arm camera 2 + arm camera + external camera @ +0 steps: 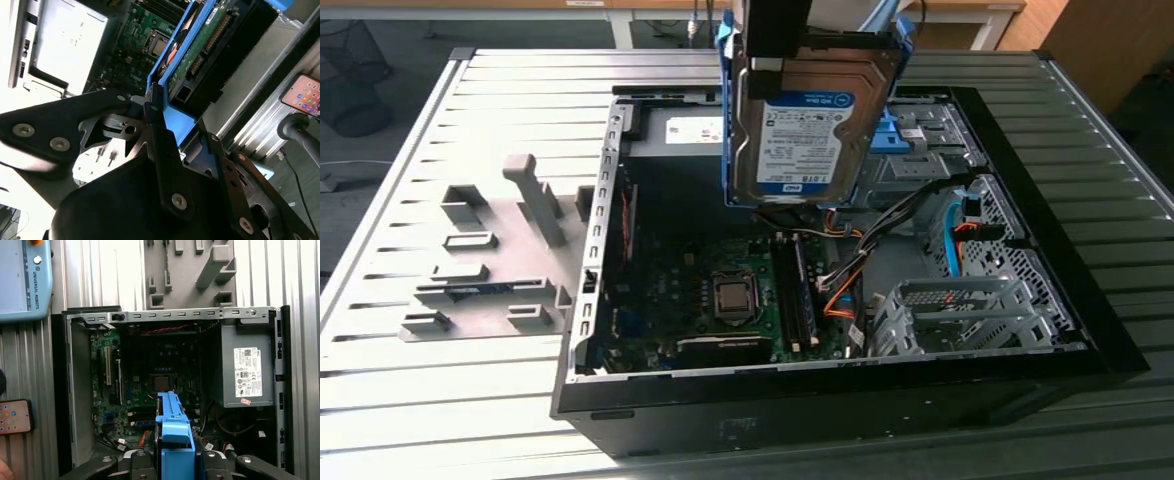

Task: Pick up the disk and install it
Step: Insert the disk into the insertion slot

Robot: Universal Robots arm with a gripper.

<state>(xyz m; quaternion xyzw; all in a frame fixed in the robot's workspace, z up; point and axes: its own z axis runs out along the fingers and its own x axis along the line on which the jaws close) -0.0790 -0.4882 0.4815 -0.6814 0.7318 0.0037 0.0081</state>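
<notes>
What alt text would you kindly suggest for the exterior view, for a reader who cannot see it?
The pincer holds the disk upright, label facing the camera, above an open computer case lying on a slatted metal table. The case's motherboard is exposed below.

This is looking like a robotics lab or test workshop. A slatted metal table (400, 400) is carrying an open computer case (1067, 330) with its motherboard (680, 290) lying bare. On the exterior view's left of the case, a grey fixture plate (494, 290) with upright holders is sitting. A robot's fingers (156, 120) are gripping the disk (803, 135) over the case. In the first wrist view a teach pendant (25, 280) and a phone (15, 416) are lying on the table. Far behind, wooden desks (654, 8) and 1 wire wastebasket (350, 75) are standing.
</notes>
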